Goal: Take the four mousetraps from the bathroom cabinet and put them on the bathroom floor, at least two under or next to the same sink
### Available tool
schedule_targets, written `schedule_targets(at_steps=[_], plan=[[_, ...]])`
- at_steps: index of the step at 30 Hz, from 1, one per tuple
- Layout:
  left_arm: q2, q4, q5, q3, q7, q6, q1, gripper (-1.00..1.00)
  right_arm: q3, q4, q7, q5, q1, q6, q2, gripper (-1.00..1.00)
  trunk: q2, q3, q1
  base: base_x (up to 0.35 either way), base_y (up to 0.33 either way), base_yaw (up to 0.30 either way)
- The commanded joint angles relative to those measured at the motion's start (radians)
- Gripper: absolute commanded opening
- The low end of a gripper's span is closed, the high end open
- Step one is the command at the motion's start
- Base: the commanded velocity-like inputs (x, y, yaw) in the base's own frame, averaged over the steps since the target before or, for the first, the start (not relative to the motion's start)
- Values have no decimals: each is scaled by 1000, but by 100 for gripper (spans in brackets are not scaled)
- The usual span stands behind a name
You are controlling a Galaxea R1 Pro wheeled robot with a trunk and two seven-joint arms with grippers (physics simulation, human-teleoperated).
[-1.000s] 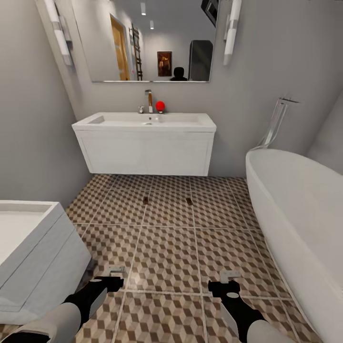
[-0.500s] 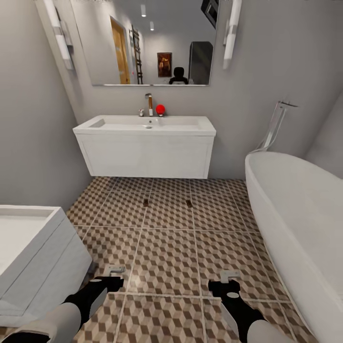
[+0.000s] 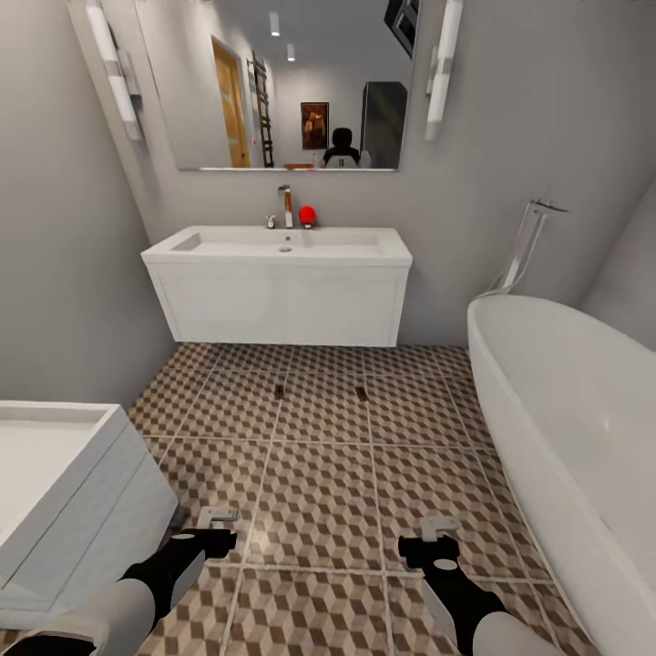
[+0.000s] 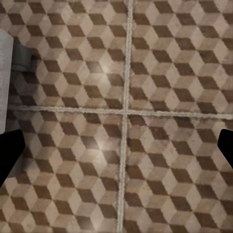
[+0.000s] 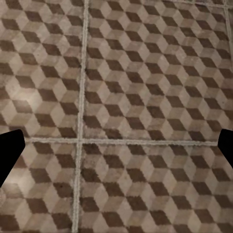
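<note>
Bathroom floor (image 3: 319,492) tiled; two mousetraps (image 3: 279,392) lie near sink (image 3: 278,244), far ahead. Left pincer (image 3: 219,519) and right pincer (image 3: 439,528) released, empty. Judgement: fetch remaining traps from cabinet, steering wide of bathtub (image 3: 565,410).

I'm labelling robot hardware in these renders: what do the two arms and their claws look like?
In the head view, both arms have pale grey, rounded forearm shells that lead into matte black wrist sections. The left claw and right claw each end in small light grey, angular bracket-like fingers. In the wrist views, the fingertips appear as plain black wedges. No cables or markings can be made out.
</note>
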Motion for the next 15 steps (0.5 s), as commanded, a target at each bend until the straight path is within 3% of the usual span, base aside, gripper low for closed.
schedule_targets(at_steps=[1, 15], plan=[[1, -2, 9, -8, 5, 6, 0, 100, -5, 1, -3, 10, -1, -2, 1, 100, 7, 2, -4, 0, 0, 0], [1, 0, 10, -4, 5, 6, 0, 100, -5, 1, -4, 10, -1, -2, 3, 100, 105, 46, -58, 0, 0, 0]])
